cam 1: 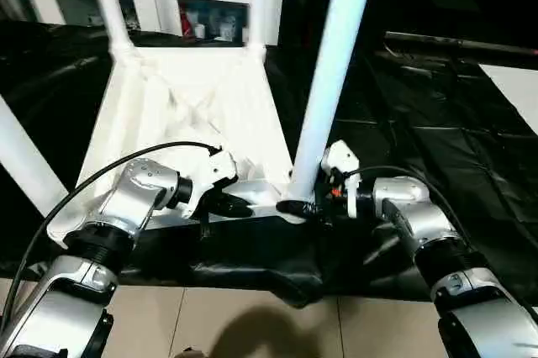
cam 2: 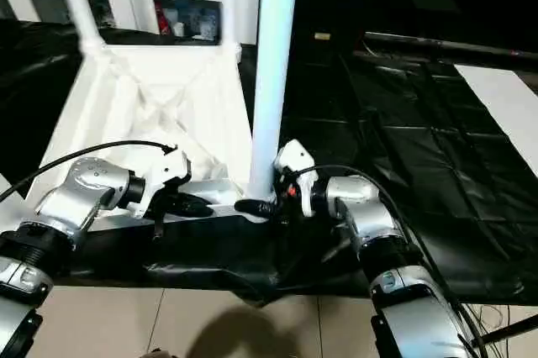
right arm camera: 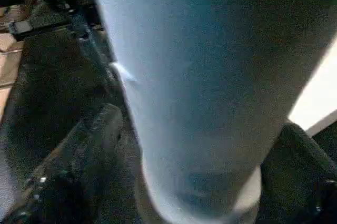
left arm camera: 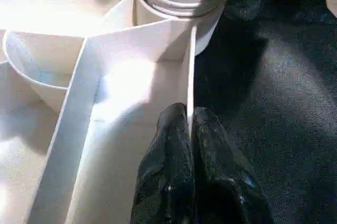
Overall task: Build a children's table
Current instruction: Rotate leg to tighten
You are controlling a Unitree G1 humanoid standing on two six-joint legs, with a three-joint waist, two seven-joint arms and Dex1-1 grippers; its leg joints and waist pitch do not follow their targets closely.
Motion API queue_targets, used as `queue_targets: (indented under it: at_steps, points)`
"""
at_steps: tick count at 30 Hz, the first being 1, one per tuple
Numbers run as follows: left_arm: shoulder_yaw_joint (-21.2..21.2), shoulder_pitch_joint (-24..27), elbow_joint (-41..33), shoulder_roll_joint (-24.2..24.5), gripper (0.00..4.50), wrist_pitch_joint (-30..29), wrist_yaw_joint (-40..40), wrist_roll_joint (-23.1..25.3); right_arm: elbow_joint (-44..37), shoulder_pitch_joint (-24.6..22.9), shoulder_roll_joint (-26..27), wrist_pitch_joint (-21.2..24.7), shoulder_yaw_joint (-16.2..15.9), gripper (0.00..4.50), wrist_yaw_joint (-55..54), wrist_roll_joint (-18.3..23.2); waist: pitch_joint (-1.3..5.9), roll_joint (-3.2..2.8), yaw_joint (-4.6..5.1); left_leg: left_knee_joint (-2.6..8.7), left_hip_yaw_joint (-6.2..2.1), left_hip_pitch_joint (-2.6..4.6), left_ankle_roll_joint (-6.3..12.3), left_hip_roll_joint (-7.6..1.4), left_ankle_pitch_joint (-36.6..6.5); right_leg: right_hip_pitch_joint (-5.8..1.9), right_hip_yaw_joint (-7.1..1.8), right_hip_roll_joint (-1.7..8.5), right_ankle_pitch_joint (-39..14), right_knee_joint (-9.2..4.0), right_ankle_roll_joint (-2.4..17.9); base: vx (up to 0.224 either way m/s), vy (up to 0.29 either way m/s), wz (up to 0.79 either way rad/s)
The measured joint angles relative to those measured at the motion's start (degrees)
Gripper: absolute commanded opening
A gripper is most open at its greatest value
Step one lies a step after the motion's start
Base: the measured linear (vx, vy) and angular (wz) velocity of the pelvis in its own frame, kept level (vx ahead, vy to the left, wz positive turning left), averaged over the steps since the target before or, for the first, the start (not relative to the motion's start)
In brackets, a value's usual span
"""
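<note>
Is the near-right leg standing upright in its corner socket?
Upright, or nearly: the leg rises from the tabletop's near corner socket. Whether it is fully seated, cannot tell.

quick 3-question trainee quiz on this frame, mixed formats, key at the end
1. True or false: the children's table lies upside down on the black-sheeted worktable, its legs pointing up.
2. What is the left tool shut on?
A. a loose leg
B. the tabletop's thin edge wall
C. a cable
3. Fill in: the right tool's fingers stand either side of the base of the near-right ____.

Key:
1. True.
2. B; the left wrist view shows the fingers pinched on the wall.
3. Leg; whether the fingers press on it cannot be told.
</note>
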State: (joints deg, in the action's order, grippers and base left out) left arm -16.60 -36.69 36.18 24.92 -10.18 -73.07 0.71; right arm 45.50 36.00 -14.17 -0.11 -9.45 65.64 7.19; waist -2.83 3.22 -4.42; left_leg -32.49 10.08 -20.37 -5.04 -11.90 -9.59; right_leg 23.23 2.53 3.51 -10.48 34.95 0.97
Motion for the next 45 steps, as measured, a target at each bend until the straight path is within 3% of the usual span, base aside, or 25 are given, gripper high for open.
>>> queue_targets:
  at_steps: [13,20,27,35,41,43,45]
  points:
    - [0.16,0.81,-1.69,0.91,0.0,-0.64,-1.37,-0.14,-1.86,-0.53,-0.72,1.94,0.01,2.64,1.14,-0.1,-0.01,0.04,-0.3,0.1,0.0,0.01,0.0,-0.01,-0.01,0.02,0.03,-0.01,-0.14,0.02,-0.18,0.0,0.0,0.0]
    - [0.33,0.8,-1.38,0.56,0.0,-0.79,-0.46,0.03,-1.75,-0.61,-0.19,1.85,0.08,2.61,-0.83,-0.37,-0.01,0.04,-0.36,0.08,0.0,0.06,-0.01,-0.01,0.0,0.0,0.02,-0.01,-0.14,0.06,-0.18,0.0,0.0,0.0]
    - [2.1,-4.61,7.19,-7.97,0.0,-3.88,17.17,2.69,7.56,3.47,7.75,2.51,7.43,2.59,-29.8,-0.86,0.04,0.08,1.28,-0.02,-0.03,0.33,-0.04,0.11,0.01,-0.19,-0.12,0.02,-0.28,0.03,-0.43,-0.007,0.001,0.0]
    - [3.07,-8.7,12.52,-15.32,0.0,-7.37,29.59,3.55,13.87,8.93,12.7,3.69,10.25,2.59,-51.83,-0.98,0.11,-0.05,1.42,-0.04,-0.04,0.27,-0.03,0.13,0.02,-0.18,-0.14,0.03,-0.28,0.01,-0.43,0.0,0.0,0.0]
    - [3.24,-9.97,14.26,-16.3,0.0,-6.82,30.62,3.68,15.82,9.54,12.92,0.5,11.43,2.59,-52.55,-1.52,0.16,-0.14,1.06,0.04,-0.04,0.23,-0.03,0.11,0.02,-0.18,-0.12,0.02,-0.19,0.09,-0.34,0.0,0.0,0.0]
    - [3.16,-9.88,13.91,-15.93,0.0,-6.77,29.84,3.67,15.5,8.78,12.37,-0.7,11.83,3.15,-49.8,-1.28,0.15,-0.13,1.03,0.11,-0.03,0.19,-0.03,0.1,0.02,-0.16,-0.09,0.01,-0.08,0.09,-0.15,0.0,0.0,0.0]
    - [3.34,-9.68,13.74,-14.6,0.0,-6.02,29.71,3.76,15.11,8.24,12.13,-1.51,11.6,3.31,-45.76,-1.23,0.13,-0.09,1.37,0.14,-0.04,0.17,-0.02,0.03,0.02,-0.14,-0.07,-0.06,-0.06,0.11,-0.11,0.0,0.0,0.0]
